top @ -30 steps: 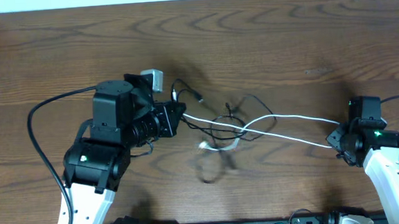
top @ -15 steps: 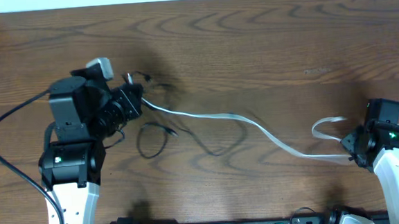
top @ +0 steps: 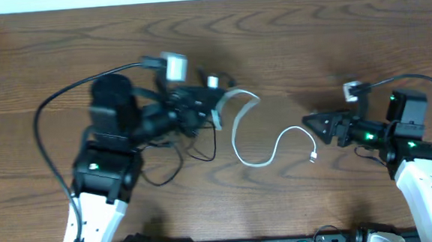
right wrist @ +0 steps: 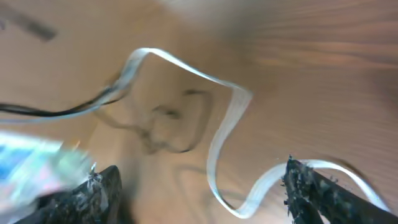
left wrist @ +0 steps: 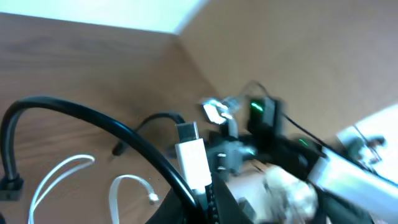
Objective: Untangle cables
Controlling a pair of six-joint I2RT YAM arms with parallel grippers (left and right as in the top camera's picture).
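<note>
The left arm (top: 109,154) stands at the left side of the wooden table (top: 309,40) and reaches to the right. The left gripper (top: 204,107) is over the tangle. From above and from its own wrist camera the picture is blurred, so I cannot tell if its fingers are together or apart. In the left wrist view a white plug (left wrist: 193,158) and a black cable (left wrist: 81,115) sit very close to the tip of this gripper.

Under and beside the left gripper, the thin black cable (top: 203,153) lies in loose loops on the table. Part of it passes below the arm.

The white cable (top: 237,138) starts at the left gripper, makes an arch to the right, then comes down and curves in an S shape through the middle of the table. Its free end, with a small plug (top: 313,157), lies on the wood just in front of the right gripper, not touching it.

The right gripper (top: 312,122) points to the left. In the right wrist view its fingers (right wrist: 99,193) are wide apart and nothing is between them. The white cable (right wrist: 224,124) lies on the table ahead of them.
</note>
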